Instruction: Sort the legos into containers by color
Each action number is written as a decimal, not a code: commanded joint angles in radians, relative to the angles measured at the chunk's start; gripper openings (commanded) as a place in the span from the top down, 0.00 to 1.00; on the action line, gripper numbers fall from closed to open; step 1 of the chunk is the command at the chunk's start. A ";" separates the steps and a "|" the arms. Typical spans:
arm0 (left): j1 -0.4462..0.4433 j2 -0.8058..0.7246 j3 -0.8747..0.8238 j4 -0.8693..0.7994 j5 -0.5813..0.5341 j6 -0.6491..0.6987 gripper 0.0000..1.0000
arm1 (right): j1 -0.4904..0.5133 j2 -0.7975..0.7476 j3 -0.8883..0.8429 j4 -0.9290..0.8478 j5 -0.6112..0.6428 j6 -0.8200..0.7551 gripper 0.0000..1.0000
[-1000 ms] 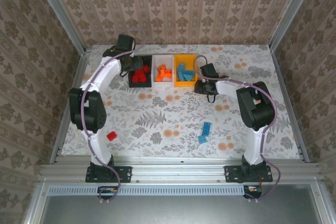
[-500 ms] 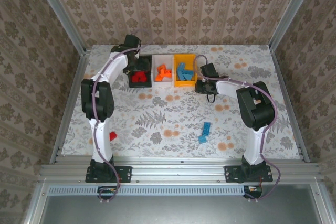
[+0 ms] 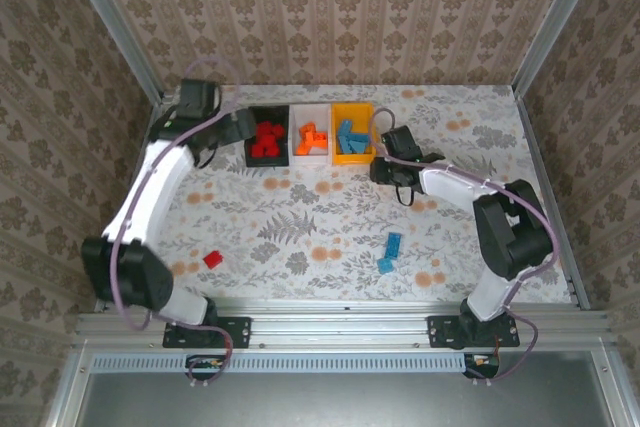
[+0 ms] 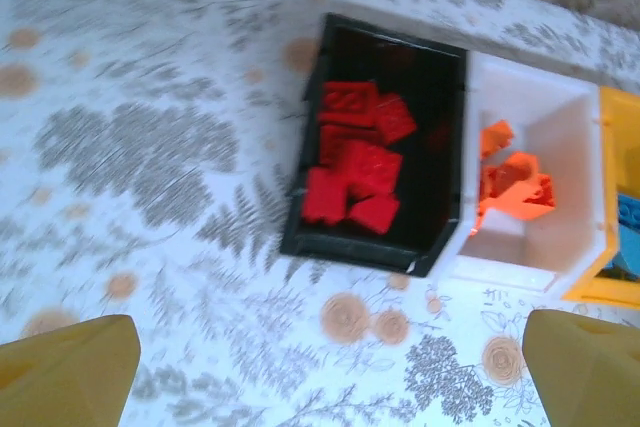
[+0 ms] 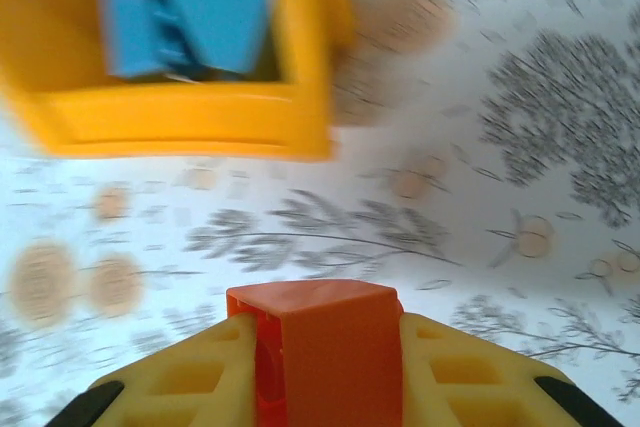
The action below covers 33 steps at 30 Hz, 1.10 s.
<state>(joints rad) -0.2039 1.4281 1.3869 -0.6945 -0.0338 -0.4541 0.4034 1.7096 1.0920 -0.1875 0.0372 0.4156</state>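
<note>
Step in hand: the right gripper [image 5: 325,367] is clamped on one orange brick [image 5: 330,332], which is pinched between its yellow fingers [image 5: 190,377]. The likely job is delivery to the white bin [image 4: 565,162], which already holds orange bricks.
Brick position: in the top view, the right gripper sits just beside the near right corner of the orange-yellow bin [image 3: 352,160], above the table.
Route: the orange-yellow bin lies between the gripper and the white bin. The brick should be raised above the rims, carried across and centred over the white bin.
Release: the jaws should open low over the bin's orange bricks. A high drop risks a bounce into a neighbouring bin.
Left gripper [image 4: 330,347]: its jaws are spread wide with nothing between them. It looks down at the table on the near side of the black bin [image 4: 435,177].
Work left: one loose red brick [image 3: 213,259] lies on the left arm's side, and two light blue bricks [image 3: 393,244] lie well apart from the bins.
Right wrist view adds: the grip itself, with the brick seated squarely between the fingers, and the blue bricks [image 5: 190,7] inside the orange-yellow bin.
Top view adds: the three bins touching in a row, both arms, and every loose brick.
Left wrist view adds: a close look at the red bricks [image 4: 355,162] piled in the black bin.
</note>
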 commanded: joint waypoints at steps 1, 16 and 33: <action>0.061 -0.100 -0.201 -0.031 -0.014 -0.161 0.00 | 0.059 -0.019 0.089 -0.031 0.024 -0.025 0.71; 0.153 -0.508 -0.755 -0.216 0.172 -0.349 0.07 | 0.163 0.489 0.737 -0.150 0.025 -0.148 0.61; 0.156 -0.535 -0.830 -0.261 0.114 -0.470 0.10 | 0.172 0.163 0.434 0.046 -0.011 -0.060 0.40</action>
<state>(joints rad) -0.0570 0.8795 0.5873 -0.9379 0.0944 -0.8742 0.5667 1.9854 1.6009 -0.2420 0.0505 0.3004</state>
